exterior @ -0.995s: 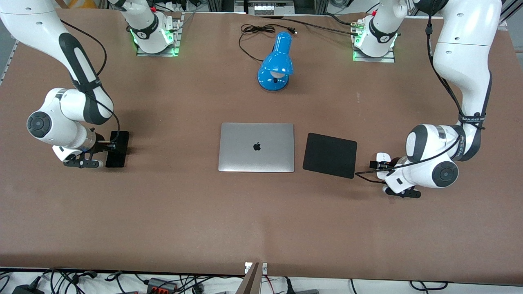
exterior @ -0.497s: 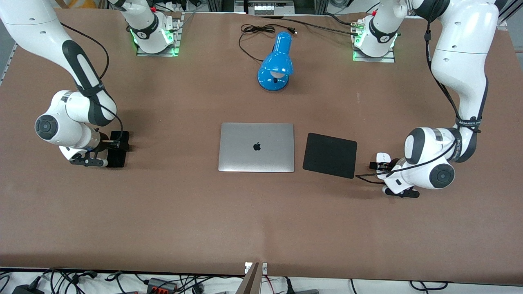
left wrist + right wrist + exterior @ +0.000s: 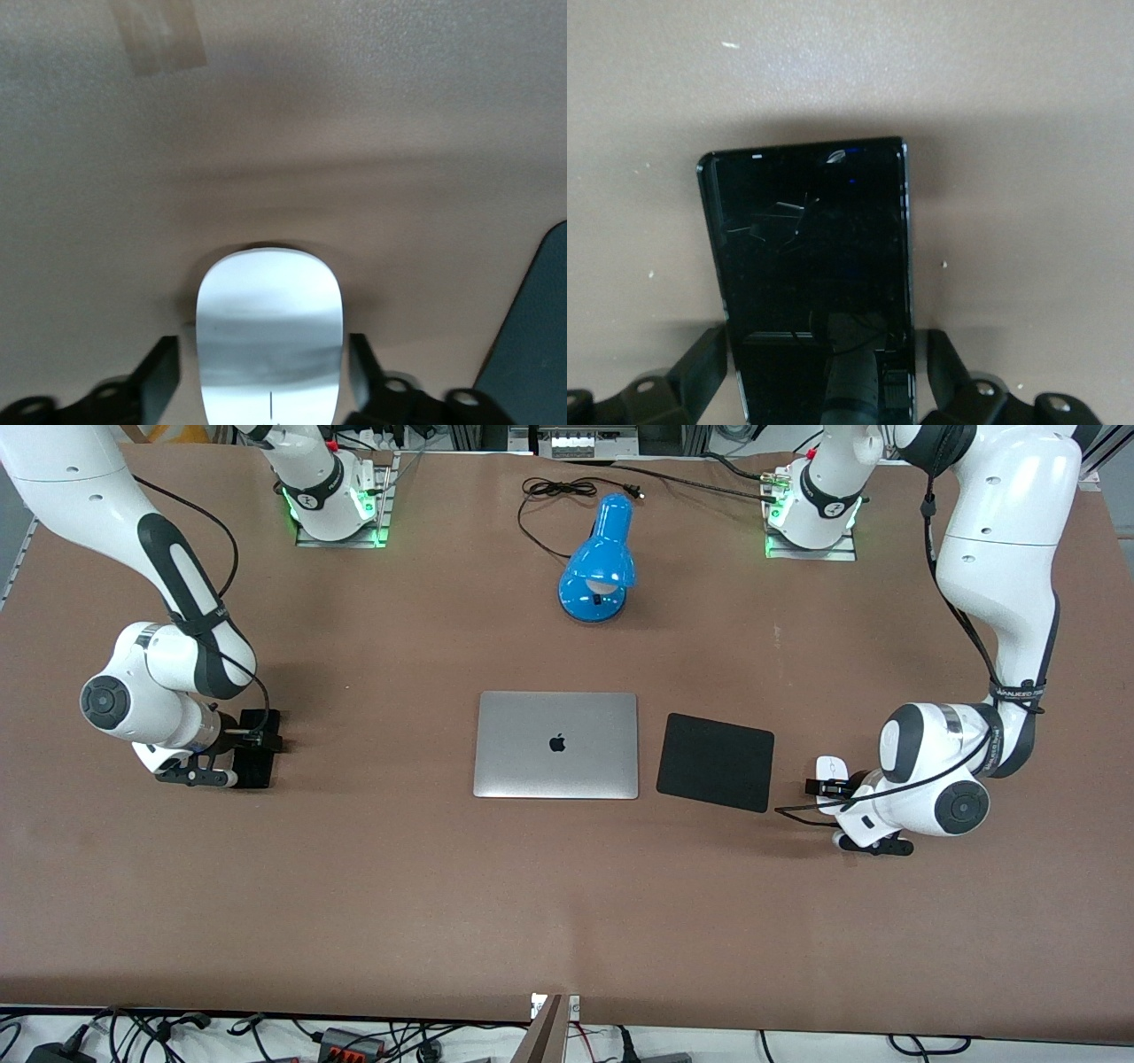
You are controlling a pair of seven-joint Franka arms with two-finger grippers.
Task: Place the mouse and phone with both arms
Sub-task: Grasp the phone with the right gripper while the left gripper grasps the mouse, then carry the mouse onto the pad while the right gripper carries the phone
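The white mouse (image 3: 829, 765) lies on the table beside the black pad, toward the left arm's end. My left gripper (image 3: 824, 786) is low over it, open, with one finger on each side and a thin gap at both; the left wrist view shows the mouse (image 3: 269, 336) between my fingers (image 3: 164, 376). The black phone (image 3: 255, 769) lies flat toward the right arm's end. My right gripper (image 3: 252, 737) is low over it, open, and straddles it. In the right wrist view the phone (image 3: 806, 257) lies between my fingers (image 3: 943, 363).
A closed silver laptop (image 3: 556, 745) sits mid-table with a black square pad (image 3: 716, 761) beside it, also at the edge of the left wrist view (image 3: 540, 336). A blue desk lamp (image 3: 598, 558) with its cord lies nearer the arm bases.
The right arm has shifted a little toward the table's middle and settled its gripper over the phone. The left arm has barely moved. Phone and mouse lie where they were.
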